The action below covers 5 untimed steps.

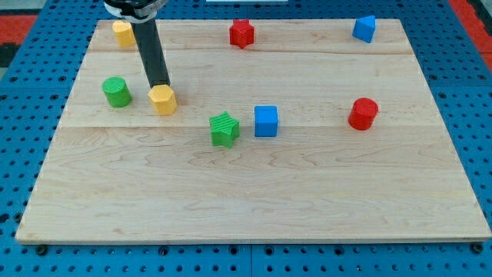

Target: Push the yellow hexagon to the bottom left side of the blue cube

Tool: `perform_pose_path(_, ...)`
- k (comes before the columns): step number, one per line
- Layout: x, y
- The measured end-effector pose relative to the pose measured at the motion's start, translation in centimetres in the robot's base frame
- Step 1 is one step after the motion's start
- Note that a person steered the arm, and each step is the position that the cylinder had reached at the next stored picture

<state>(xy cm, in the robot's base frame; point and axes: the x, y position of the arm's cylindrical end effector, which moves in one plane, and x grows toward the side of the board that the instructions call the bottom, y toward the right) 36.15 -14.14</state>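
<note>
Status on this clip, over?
My tip at yellow hexagon block's top edge. Blue cube off to the view's right. Green star block sits between them.

We find nothing to read here: no words, labels, brand marks, numbers or signs on anything in the view.
</note>
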Motion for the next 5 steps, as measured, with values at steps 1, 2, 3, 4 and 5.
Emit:
perform_pose_path(1,0.0,0.0)
perform_pose_path(2,-0.6,-1.8)
perform_pose_path(3,-1.3,-2.1)
perform_pose_path(4,1.1,2.3)
perform_pose_path(5,4.0,2.8)
